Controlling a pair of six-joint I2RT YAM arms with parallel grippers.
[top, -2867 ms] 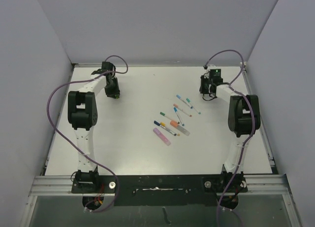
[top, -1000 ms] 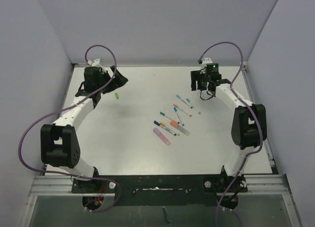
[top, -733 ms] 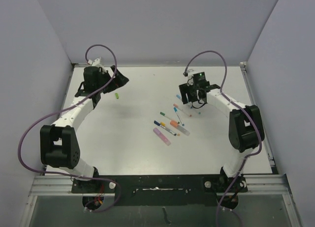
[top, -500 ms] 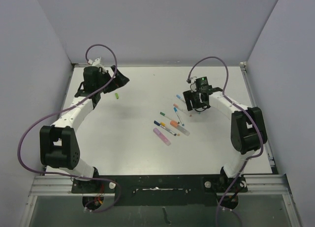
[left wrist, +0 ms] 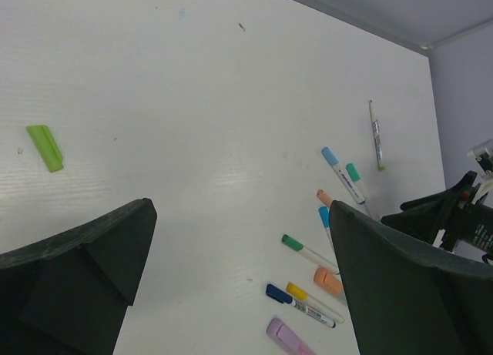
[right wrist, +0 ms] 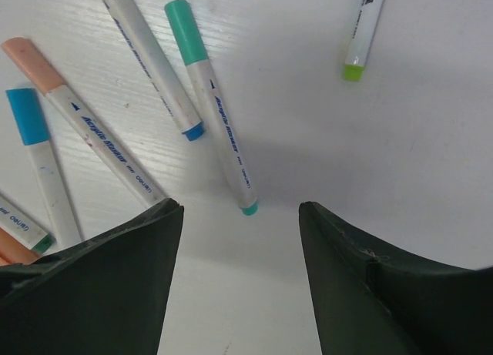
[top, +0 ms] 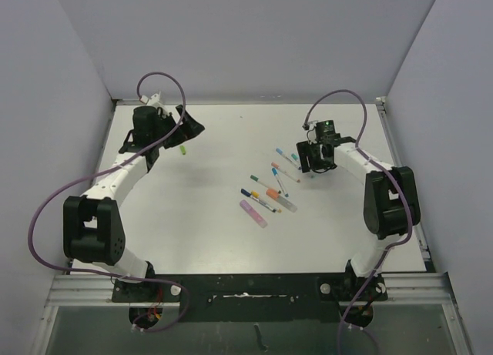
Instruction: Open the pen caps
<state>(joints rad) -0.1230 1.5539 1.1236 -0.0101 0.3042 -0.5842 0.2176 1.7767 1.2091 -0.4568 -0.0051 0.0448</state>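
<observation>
So the left tool is spread wide with nothing in it, hanging over the white surface. A loose green cap lies flat on its own just past the finger on the left of its wrist view. The other pens sit in a loose bunch well off toward its other finger.

Over there the right tool is spread and empty too, low over that bunch. One pen wearing a teal cap pokes its bottom end right up to the gap between the fingers, with the cap end farther ahead. Out past the left-hand finger are a peach cap and a blue cap, both on their pens. A lime-ended pen lies apart, ahead of the right-hand finger.
</observation>
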